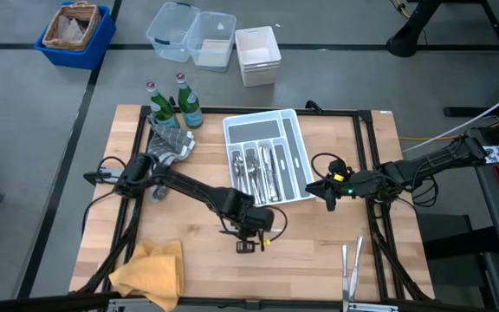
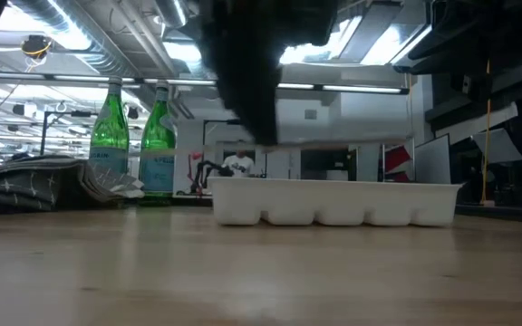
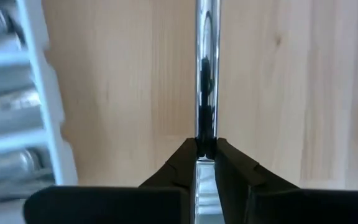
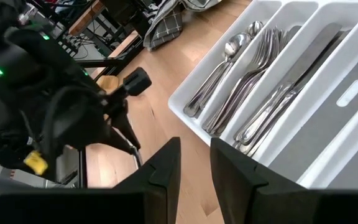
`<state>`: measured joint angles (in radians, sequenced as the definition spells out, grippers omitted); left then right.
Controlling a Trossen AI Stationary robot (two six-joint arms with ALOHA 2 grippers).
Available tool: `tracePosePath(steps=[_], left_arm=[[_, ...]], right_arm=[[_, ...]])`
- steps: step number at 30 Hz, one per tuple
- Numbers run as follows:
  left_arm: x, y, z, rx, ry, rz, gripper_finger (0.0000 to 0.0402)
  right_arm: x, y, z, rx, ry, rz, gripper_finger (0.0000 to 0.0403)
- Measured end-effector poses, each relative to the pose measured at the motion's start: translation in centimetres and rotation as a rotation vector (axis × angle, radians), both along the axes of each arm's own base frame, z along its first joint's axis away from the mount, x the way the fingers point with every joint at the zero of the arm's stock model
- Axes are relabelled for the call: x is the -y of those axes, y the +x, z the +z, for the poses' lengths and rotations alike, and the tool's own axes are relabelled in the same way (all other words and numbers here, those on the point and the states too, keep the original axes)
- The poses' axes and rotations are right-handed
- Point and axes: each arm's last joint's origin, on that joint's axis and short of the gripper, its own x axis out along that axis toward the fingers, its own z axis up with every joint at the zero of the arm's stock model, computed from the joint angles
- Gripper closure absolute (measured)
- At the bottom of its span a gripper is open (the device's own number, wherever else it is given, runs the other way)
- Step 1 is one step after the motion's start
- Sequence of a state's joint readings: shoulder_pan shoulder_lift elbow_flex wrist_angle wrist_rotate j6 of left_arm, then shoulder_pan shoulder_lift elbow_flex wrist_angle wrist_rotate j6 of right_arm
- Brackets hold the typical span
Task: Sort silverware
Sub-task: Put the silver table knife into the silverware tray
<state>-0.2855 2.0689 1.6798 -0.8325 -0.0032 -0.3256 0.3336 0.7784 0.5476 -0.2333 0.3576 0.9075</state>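
Note:
My left gripper (image 1: 251, 232) is just off the near edge of the white tray (image 1: 306, 173), shut on a slim shiny piece of silverware (image 3: 206, 68). Whether it is a fork, spoon or knife does not show. My right gripper (image 1: 326, 192) waits beside the tray's right side, its fingers (image 4: 194, 155) slightly open and empty. Several forks, spoons and knives (image 1: 256, 169) lie lengthwise in the tray's compartments, and they also show in the right wrist view (image 4: 260, 81). Two more pieces (image 1: 351, 269) lie flat on the table near its near right edge. My left gripper pinches the piece's narrow shaft (image 3: 206, 134) between its two fingertips (image 3: 185, 158). The piece runs on straight past the fingertips, crosswise to the fingers, over the bare wood. It does not touch the table.
Two green bottles (image 1: 173, 102) and a grey checked cloth (image 1: 171, 143) stand at the far left of the table. A yellow cloth (image 1: 150, 273) lies at the near left corner. Bare wood lies between the tray and the near edge. Bins stand on the floor beyond the table.

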Motion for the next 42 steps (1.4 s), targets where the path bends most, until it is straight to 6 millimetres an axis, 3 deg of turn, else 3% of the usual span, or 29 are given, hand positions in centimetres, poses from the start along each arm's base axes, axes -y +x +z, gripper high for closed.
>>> tracePosePath(steps=[10, 21, 27, 36, 42], left_arm=[[-3.0, 1.5, 2.6, 0.073, 0.073, -0.060, 0.0363], [-8.8, 2.5, 3.8, 0.091, 0.254, -0.143, 0.0362], [-12.0, 2.7, 3.8, 0.075, 0.420, -0.347, 0.0361], [-15.4, 3.5, 4.3, 0.104, 0.695, -0.801, 0.0361], [-16.8, 3.4, 4.0, 0.128, 0.705, -0.974, 0.0361]], right_arm=[[0.0, 0.0, 0.0, 0.000, 0.000, 0.000, 0.0313], [0.0, 0.0, 0.0, -0.001, -0.001, 0.001, 0.0313], [0.0, 0.0, 0.0, -0.003, -0.024, 0.012, 0.0313], [0.0, 0.0, 0.0, 0.000, -0.030, -0.004, 0.0313], [0.0, 0.0, 0.0, 0.002, -0.013, -0.013, 0.0313]])
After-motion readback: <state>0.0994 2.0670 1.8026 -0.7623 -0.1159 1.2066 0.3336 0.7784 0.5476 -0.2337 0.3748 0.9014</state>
